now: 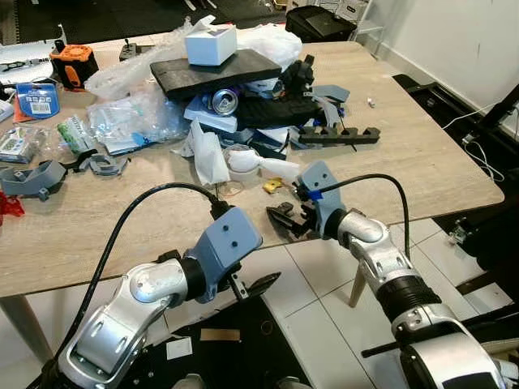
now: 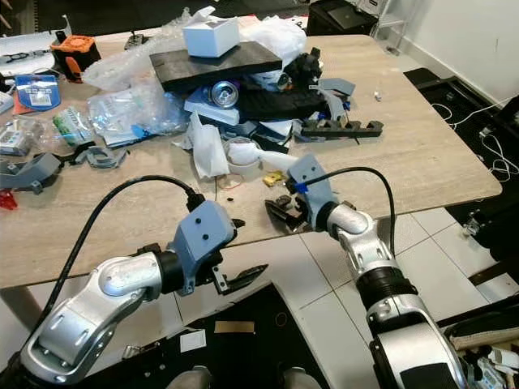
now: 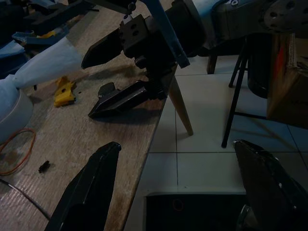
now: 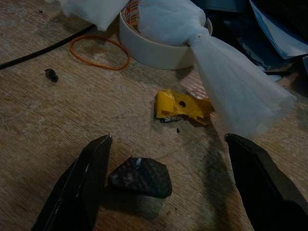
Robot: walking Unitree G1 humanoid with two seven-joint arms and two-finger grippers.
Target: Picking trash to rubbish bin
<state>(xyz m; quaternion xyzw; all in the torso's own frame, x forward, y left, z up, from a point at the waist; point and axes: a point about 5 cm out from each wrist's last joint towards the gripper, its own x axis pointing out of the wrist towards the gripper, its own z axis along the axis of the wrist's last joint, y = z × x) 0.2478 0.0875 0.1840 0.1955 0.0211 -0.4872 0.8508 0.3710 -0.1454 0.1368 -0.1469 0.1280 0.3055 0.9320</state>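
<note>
Looking down at a cluttered pale wooden worktop, I see my two silver arms reaching toward its near edge. On the left, my left claw hangs just off the edge, over the white tiled floor, its black fingers spread apart and holding nothing. Further back, in the middle of the worktop, sits a heap of clutter: clear plastic bags, a crushed silver drink can, a white cardboard box on a dark flat slab.

Nearer me lie a roll of white tape with a twisted white plastic bag resting across it, an orange rubber band and a small yellow plastic scrap. To the right, my right claw rests low over the worktop edge, its fingers wide apart. Between them, in the right wrist view, lies a small dark textured fragment, seemingly the trash I am after.

I judge this the reaching step: nothing is gripped yet. Next I should lower slightly, centre on the fragment and close.
</note>
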